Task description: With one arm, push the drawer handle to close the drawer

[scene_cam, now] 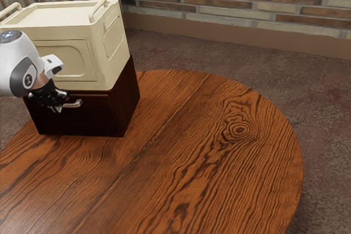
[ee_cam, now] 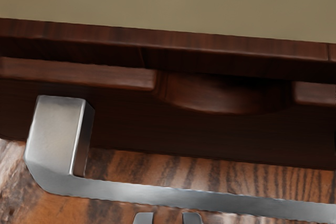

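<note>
Table (scene_cam: 219, 163) carries the cabinet (scene_cam: 129, 97), beige box (scene_cam: 116, 42) sitting on top of it. Arm (scene_cam: 16, 69) comes in from the exterior view's left and is at the cabinet's front side. Drawer (ee_cam: 226, 140) is the cabinet's front piece. At most a small opening, I'd say; the wrist view has a dark line between its top edge and the cabinet, but I can't tell how much travel is left. Claw (ee_cam: 167, 217) is right at the handle, fingers a little apart, nothing pinched. Handle (ee_cam: 157, 195) stands off the drawer face on its post (ee_cam: 55, 135), bar running along the face. Key relation: bar's long axis matches the line across the two fingertips, so both tips sit on one side of it, side by side, rather than straddling it. In the exterior view the handle's end pokes out past the claw toward that view's right, so the claw isn't at that end. Contact: can't tell, tips are touching or just beside the bar. Next move, my read: square push across the bar, toward the cabinet, not along it. Smooth metal and an off-centre push could let the tips slide or rack the drawer; keep the load near mid-bar.
</note>
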